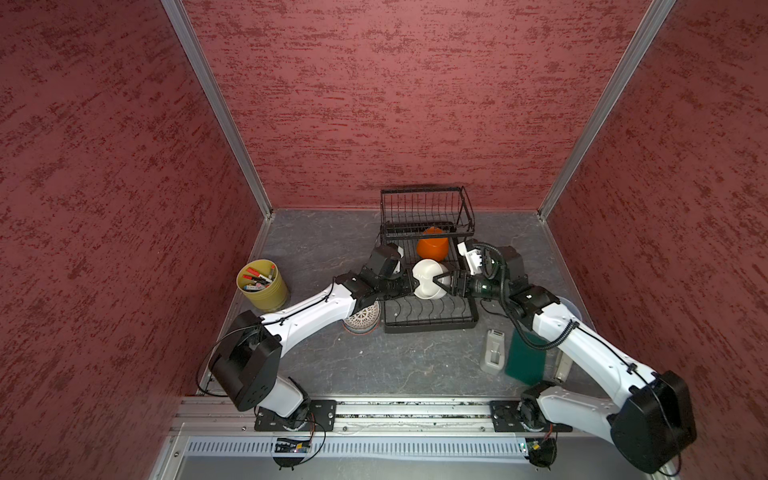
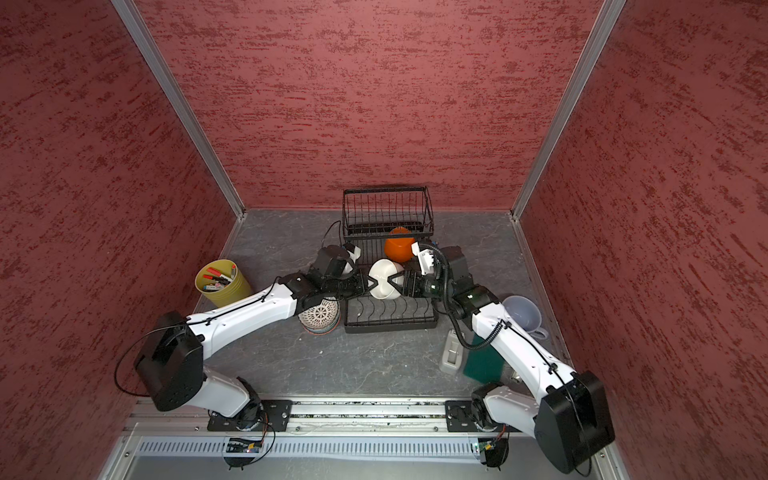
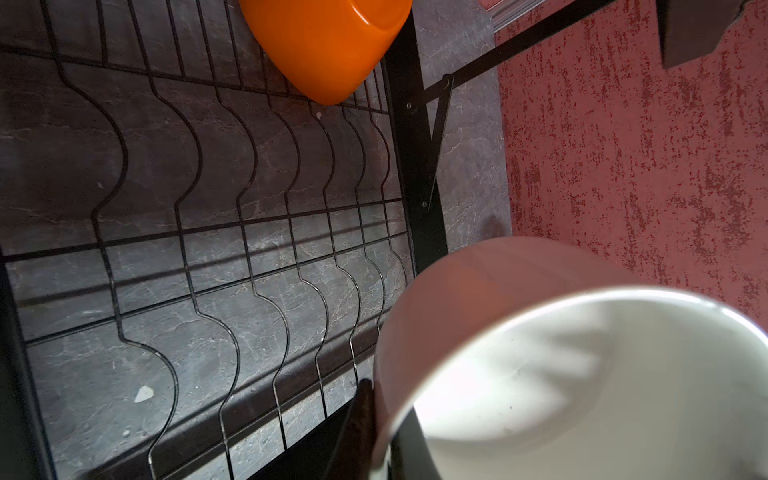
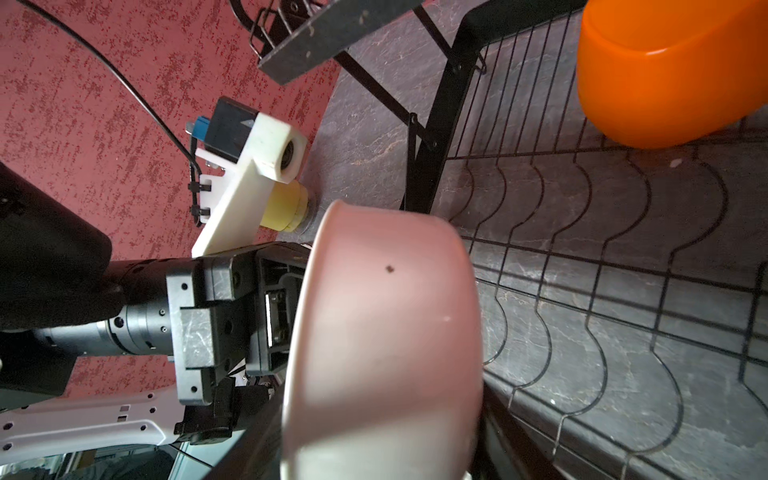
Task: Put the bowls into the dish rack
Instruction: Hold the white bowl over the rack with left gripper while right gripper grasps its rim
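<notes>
Two tools meet on white bowl (image 1: 428, 289) over dish rack (image 1: 432, 322): left tool (image 1: 412, 284) clamped on rim, right tool (image 1: 439, 280) apart. Likely handover; next, close right tool.

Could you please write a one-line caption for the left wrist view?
White bowl held above the dish rack, where an orange bowl already rests.

White bowl (image 4: 386, 332) on edge, close up, rack (image 4: 582, 291) wires behind it. Left gripper (image 4: 286, 316) clamped on its rim, white camera mount (image 4: 249, 178) just beside. Orange bowl (image 4: 665, 75) tipped in rack, apart from the white one.
</notes>
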